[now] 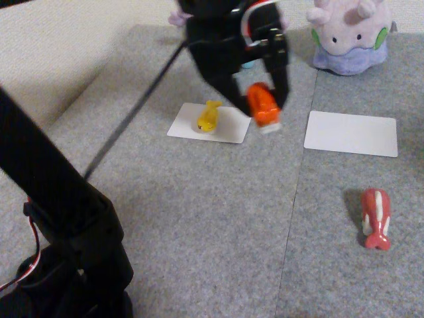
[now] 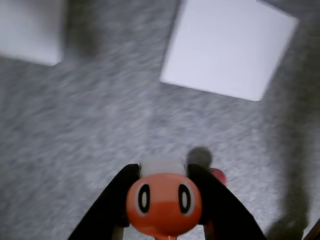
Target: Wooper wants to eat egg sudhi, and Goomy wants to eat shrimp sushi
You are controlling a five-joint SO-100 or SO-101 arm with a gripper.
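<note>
Near the top centre of the fixed view the black gripper (image 1: pixel 260 109) hangs above the grey mat with its two fingers closed on the shrimp sushi (image 1: pixel 264 106), the orange piece lifted clear of the surface. The wrist view shows the same hold from close up: the shrimp sushi (image 2: pixel 164 200) sits at the bottom centre of the frame, its painted eyes facing the camera, pinched between the dark fingers (image 2: pixel 112 205) on either side.

The egg sudhi (image 1: pixel 208 116) already lies on the left white card (image 1: pixel 228 130), just left of the gripper in the fixed view. By the look of it, that half of the job is done, since Wooper (image 1: pixel 176 18) peeks out behind the arm at the top edge, mostly hidden, above that card.

Goomy (image 1: pixel 349 36) sits in the upper right of the fixed view, and the right white card (image 1: pixel 351 133) below it is bare. I judge the remaining work to be carrying the orange piece rightward and setting it on that card. A red-and-white striped piece (image 1: pixel 375 217) lies lower right on the mat, well apart from both cards, and seems to play no part.
</note>
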